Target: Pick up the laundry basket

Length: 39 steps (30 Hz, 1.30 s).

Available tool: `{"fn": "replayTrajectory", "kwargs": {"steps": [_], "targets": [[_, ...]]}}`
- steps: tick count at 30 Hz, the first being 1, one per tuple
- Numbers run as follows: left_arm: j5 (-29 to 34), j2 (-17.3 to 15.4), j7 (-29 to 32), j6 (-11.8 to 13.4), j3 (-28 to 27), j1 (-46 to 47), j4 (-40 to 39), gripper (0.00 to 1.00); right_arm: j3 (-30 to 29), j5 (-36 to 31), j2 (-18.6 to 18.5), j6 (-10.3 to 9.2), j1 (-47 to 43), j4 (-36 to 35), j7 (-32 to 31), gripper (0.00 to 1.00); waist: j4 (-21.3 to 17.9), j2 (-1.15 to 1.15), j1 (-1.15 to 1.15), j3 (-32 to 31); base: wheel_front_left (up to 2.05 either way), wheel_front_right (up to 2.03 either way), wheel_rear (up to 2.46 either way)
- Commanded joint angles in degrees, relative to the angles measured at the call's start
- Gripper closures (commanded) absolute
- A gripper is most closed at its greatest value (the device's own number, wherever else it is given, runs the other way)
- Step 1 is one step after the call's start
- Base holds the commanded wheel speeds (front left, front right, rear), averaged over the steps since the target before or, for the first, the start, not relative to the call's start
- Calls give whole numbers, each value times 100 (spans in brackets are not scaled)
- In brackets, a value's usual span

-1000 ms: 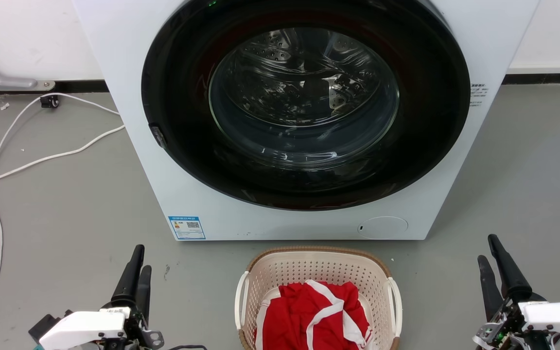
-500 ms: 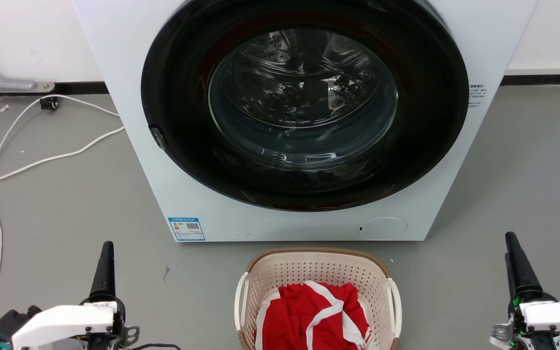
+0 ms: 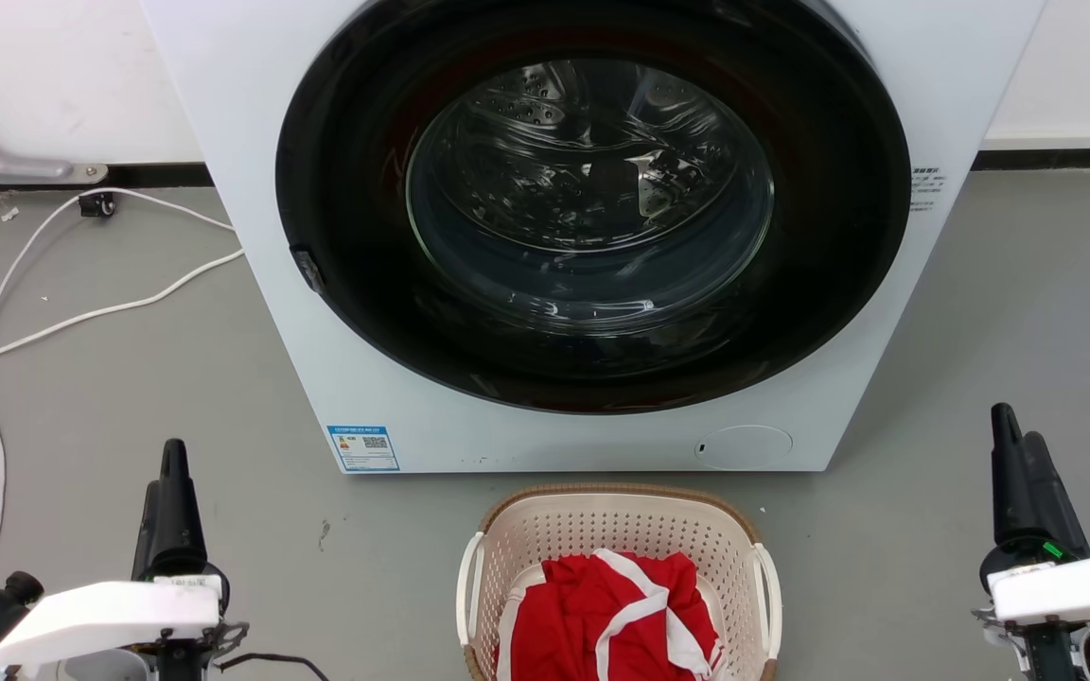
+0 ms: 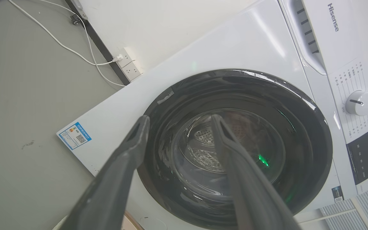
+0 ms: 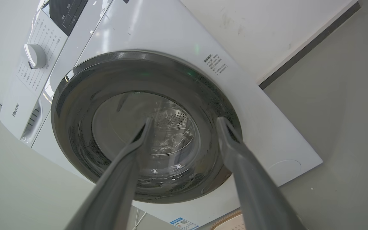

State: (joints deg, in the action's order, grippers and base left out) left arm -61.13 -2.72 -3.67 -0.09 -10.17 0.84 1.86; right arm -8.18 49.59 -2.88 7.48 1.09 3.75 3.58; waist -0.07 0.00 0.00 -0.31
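The laundry basket point(image 3: 602, 522), cream with perforated walls, a brown woven-look rim and white side handles, stands on the grey floor at the bottom centre of the head view. A red cloth with white stripes point(image 3: 602, 615) lies in it. My left gripper point(image 3: 165, 463) hovers well to the basket's left, and my right gripper point(image 3: 1018, 424) well to its right. Neither touches it. In the wrist views the left gripper point(image 4: 180, 117) and the right gripper point(image 5: 184, 119) stand open and hold nothing. A sliver of the basket rim point(image 5: 228, 220) shows under the right fingers.
A white front-loading washing machine point(image 3: 223, 189) with a shut dark round door point(image 3: 592, 199) stands right behind the basket. A white cable point(image 3: 81, 307) trails over the floor at the left, running to a wall socket point(image 4: 128, 64). Grey floor spreads on both sides.
Both grippers have swung outward from the basket and risen a little, the left going left and the right going right. The basket and cloth have stayed put.
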Motion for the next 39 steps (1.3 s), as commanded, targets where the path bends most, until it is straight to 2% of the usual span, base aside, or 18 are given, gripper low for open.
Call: {"fn": "replayTrajectory", "kwargs": {"steps": [1,4,9,10,11,16,22,27,34,39], "targets": [[146,-13,-60,-92,9,-28,-168,0,53,-352,-4,1,-21,-183,64,0,0,0,0,-7,0,0,0],[349,-14,-118,-248,26,-81,-290,0,170,-761,-3,2,-59,-304,120,0,2,0,0,-19,0,0,0],[843,-15,-206,-341,50,-124,-503,0,296,-1320,-3,1,-122,-464,214,0,1,0,0,-34,0,0,0],[971,-15,-226,-357,78,-131,-557,0,312,-1413,-3,1,-135,-494,229,0,1,0,0,-34,0,0,0],[1419,-15,-275,-387,213,-168,-726,0,352,-1713,-3,1,-164,-582,278,0,1,0,0,-36,0,0,0],[2039,-15,-341,-347,448,-233,-903,0,383,-2085,-3,1,-201,-651,348,0,1,0,0,-38,0,0,0],[3068,-16,-436,-178,895,-290,-981,0,413,-2600,-2,1,-283,-621,445,0,0,0,0,-50,0,0,0],[3645,-130,-518,45,1260,-340,-1004,0,404,-3016,-2,1,-329,-536,523,0,-2,0,0,-63,0,0,0],[4102,-421,-617,480,1822,-352,-992,0,365,-3524,-1,1,-399,-408,621,0,-6,0,0,-81,0,0,0],[4267,-574,-685,604,2125,-367,-881,0,370,-3822,-1,1,-432,-366,691,0,-9,0,0,-97,0,0,0]]}}
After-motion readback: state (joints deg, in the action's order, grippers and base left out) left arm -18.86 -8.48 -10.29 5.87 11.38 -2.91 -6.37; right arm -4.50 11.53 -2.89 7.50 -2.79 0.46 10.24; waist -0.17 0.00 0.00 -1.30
